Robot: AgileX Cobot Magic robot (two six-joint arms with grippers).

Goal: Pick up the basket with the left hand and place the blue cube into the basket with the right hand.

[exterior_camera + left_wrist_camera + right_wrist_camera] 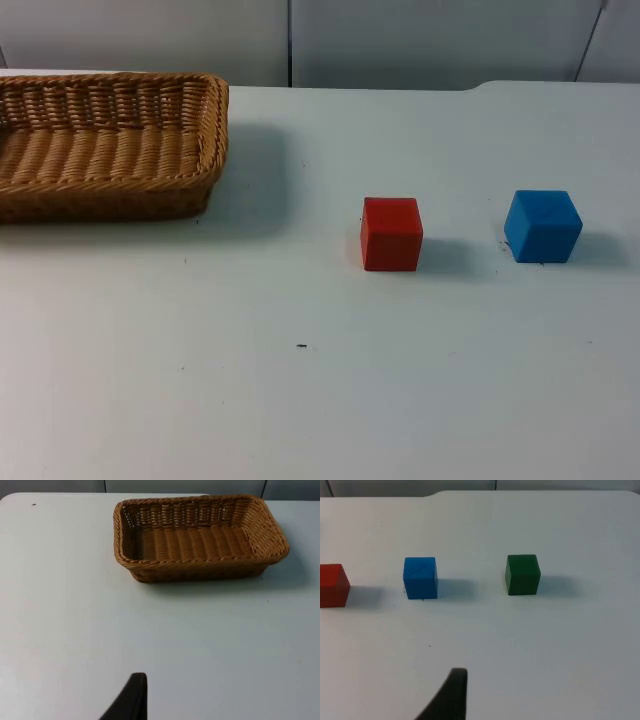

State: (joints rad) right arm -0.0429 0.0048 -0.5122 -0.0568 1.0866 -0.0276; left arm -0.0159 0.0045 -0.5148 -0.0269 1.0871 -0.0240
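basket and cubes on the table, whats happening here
Nothing is being handled yet. The wicker basket sits empty on the white table, untouched. The red cube and blue cube stand apart in a row, with a green cube beyond the blue one in the right wrist view. Each wrist view shows one black fingertip, the left gripper's facing the basket and the right gripper's facing the cubes, both well short of them.

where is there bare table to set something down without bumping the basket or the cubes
Free: the wide strip between the basket and the red cube, and the whole near side of the table. Tighter: the gaps between the red, blue cube and green cube.
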